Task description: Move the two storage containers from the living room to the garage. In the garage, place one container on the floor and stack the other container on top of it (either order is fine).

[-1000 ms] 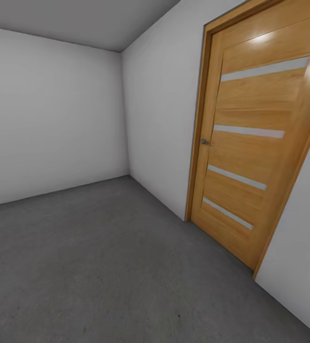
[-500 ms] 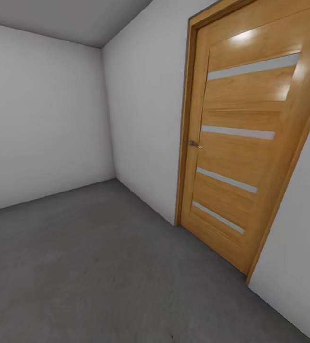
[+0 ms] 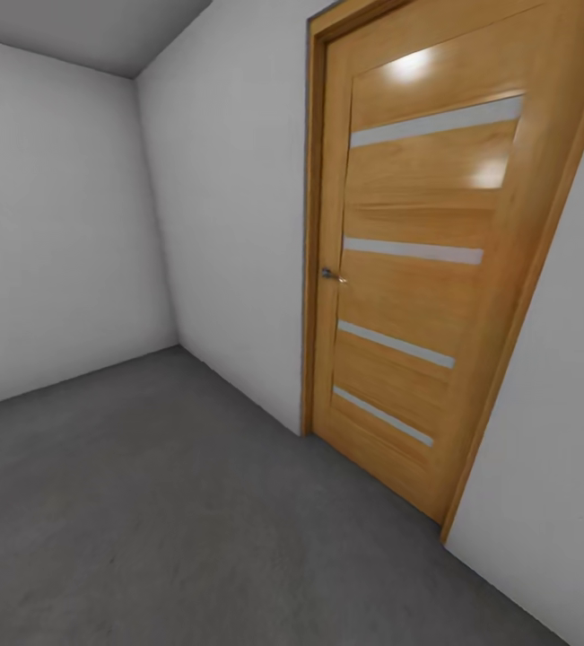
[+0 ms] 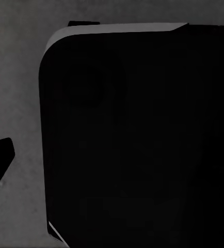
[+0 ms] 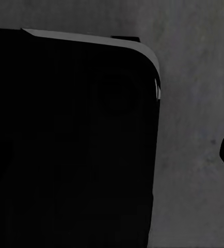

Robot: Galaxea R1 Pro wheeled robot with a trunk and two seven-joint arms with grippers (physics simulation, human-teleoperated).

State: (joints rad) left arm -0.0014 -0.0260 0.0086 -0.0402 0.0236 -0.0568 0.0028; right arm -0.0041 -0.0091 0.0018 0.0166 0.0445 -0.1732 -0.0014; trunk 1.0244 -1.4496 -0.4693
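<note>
I see the grey floor (image 3: 175, 520) of the garage, white walls (image 3: 54, 224) and a shut wooden door (image 3: 417, 260) (small metal handle (image 3: 329, 274)) on my right. Each wrist camera shows a big dark shape (image 4: 138, 139) over grey floor. I cannot tell if the fingers are spread or pressed together.

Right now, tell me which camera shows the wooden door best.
The head view: the wooden door stands closed in the white wall, its handle visible. The wrist views look down at grey floor and a dark robot part.
</note>
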